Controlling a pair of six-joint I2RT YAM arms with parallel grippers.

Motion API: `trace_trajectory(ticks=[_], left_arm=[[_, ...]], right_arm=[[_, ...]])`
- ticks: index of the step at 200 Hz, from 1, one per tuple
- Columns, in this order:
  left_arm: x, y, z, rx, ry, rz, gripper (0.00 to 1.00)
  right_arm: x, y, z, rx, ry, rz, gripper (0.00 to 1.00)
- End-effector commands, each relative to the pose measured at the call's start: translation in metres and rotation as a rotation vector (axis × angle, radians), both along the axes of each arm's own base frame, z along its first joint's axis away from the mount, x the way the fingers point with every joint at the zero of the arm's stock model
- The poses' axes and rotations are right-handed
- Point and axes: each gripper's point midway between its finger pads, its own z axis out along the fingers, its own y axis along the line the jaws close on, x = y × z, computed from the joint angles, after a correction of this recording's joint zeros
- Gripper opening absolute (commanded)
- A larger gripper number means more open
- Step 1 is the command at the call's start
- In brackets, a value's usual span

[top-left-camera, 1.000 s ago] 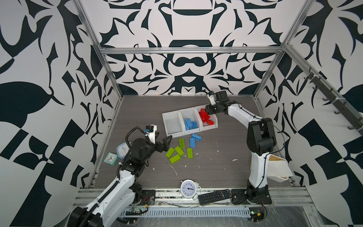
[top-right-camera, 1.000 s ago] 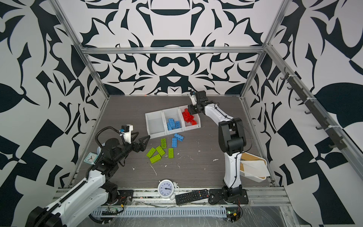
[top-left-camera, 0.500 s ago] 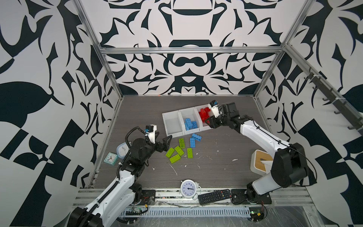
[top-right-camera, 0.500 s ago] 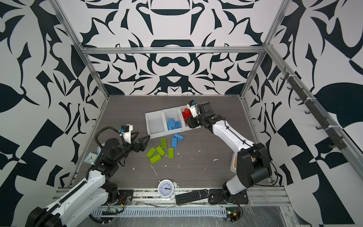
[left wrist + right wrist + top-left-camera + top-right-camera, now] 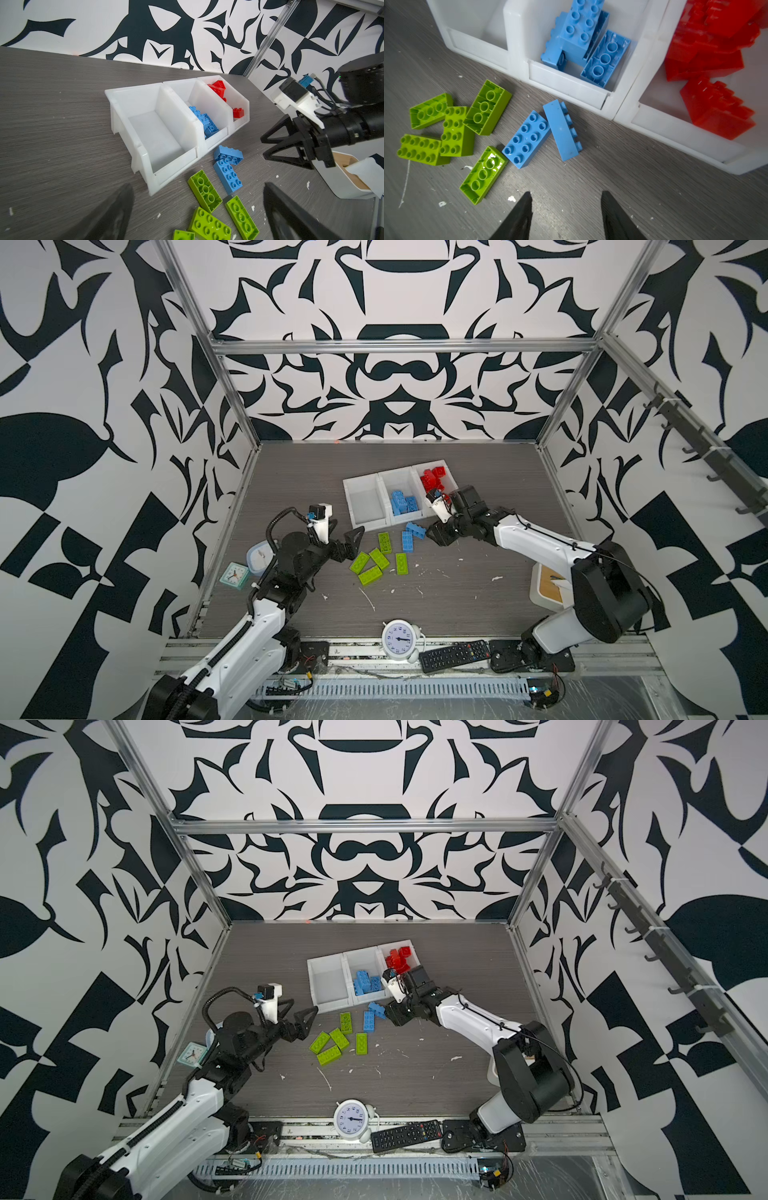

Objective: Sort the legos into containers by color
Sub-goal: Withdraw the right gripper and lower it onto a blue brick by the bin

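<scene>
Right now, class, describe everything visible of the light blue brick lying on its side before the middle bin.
The tipped blue brick is a rectangular block of glossy light blue plastic. It rests on a long side on the grey table, smooth face up, four studs in a row pointing sideways. It sits just before the middle bin, one edge seemingly touching the flat blue brick.

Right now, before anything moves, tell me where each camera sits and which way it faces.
Top views: high at the front, looking down over the whole table; both arms show, with left gripper and right gripper.
Left wrist: low, facing the containers and the right gripper; its own open fingers show.
Right wrist: above, looking steeply down on loose legos beside the containers; its own fingertips show.
Shared: both wrist views show the two loose blue legos and the blue-filled middle bin.
</scene>
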Motion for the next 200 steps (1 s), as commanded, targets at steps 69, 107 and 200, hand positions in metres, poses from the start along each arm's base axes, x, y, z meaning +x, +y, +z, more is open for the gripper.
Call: trace_trajectory(ticks=[69,107,200], left_arm=[[-0.003,-0.001,0.003,-0.011,-0.012,-0.01,1.0],[-0.003,-0.001,0.003,-0.01,-0.011,-0.009,1.0],[-0.003,0.0,0.003,-0.008,-0.014,-0.004,0.99]], right_arm=[[0.032,0.016,0.002,-0.072,-0.029,0.041,0.57],[0.036,0.026,-0.008,-0.083,0.002,0.074,0.57],[0.042,0.034,-0.039,-0.137,0.059,0.092,0.52]])
